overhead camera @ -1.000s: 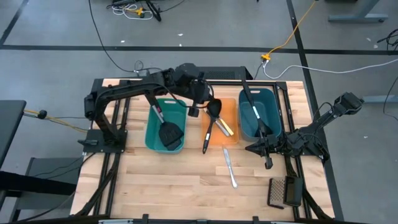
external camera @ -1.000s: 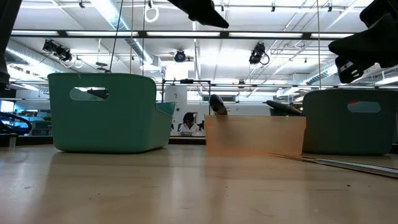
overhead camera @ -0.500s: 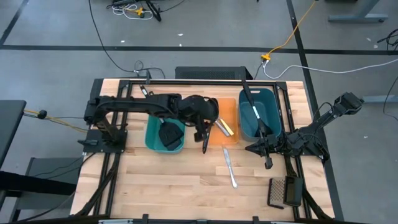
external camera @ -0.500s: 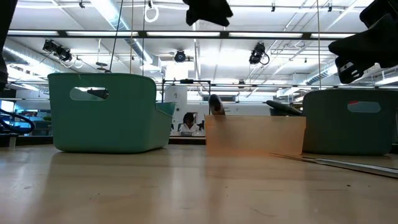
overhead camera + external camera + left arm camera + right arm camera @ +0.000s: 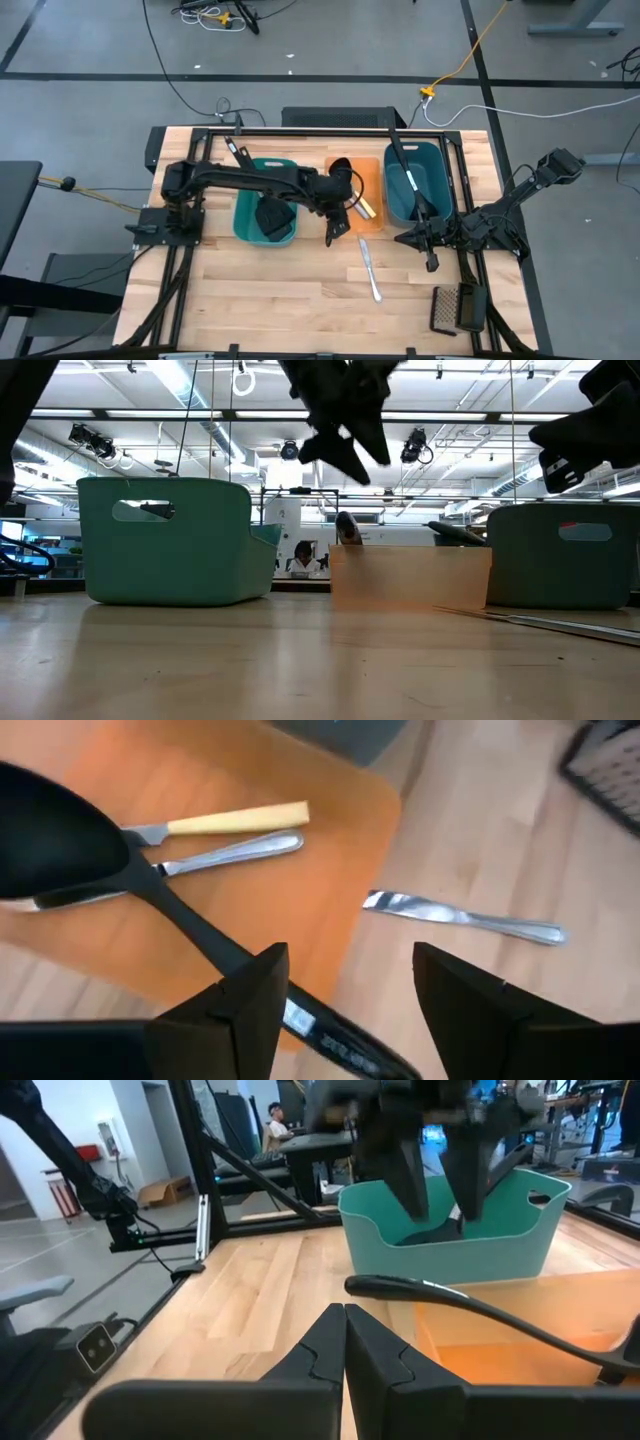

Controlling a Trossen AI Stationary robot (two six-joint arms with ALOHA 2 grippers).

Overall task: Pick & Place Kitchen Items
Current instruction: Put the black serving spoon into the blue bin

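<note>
From above, the left gripper [image 5: 345, 195] reaches across the left teal bin [image 5: 247, 222] to hover over the orange tray [image 5: 368, 176], where a black ladle [image 5: 336, 205] and a yellow-handled knife [image 5: 362, 207] lie; a silver knife [image 5: 370, 268] rests on the wooden surface [image 5: 290, 290], and the right gripper [image 5: 428, 240] sits beside the right teal bin [image 5: 437, 172]. At table height, the left gripper [image 5: 345, 445] hangs above the tray [image 5: 410, 575]. The left wrist view shows its fingers [image 5: 250, 1010] spread apart, still above the ladle's handle [image 5: 205, 935]. The right wrist view shows that arm's fingers [image 5: 345, 1345] pressed together, holding nothing.
</note>
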